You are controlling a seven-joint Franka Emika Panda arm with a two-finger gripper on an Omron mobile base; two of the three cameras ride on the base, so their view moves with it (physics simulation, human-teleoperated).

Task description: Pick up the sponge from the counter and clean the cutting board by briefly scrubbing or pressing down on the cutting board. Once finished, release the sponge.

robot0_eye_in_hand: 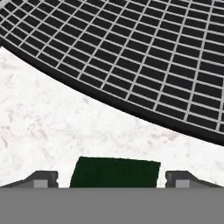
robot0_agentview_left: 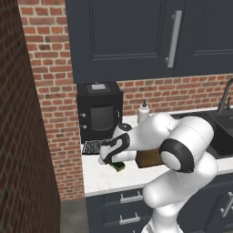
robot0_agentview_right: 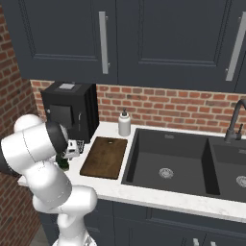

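Two fingertips straddled sponge on counter, gaps either side; gripper spread wide, not clamped. Pose suited grasp. Cutting board lay nearby, beside sink.

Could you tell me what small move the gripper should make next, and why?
Probably close the fingers. In the hand view the sponge lies on the counter between the two fingertips, with a gap on each side, so the gripper looks open and straddling it. The cutting board waits to the side, untouched.
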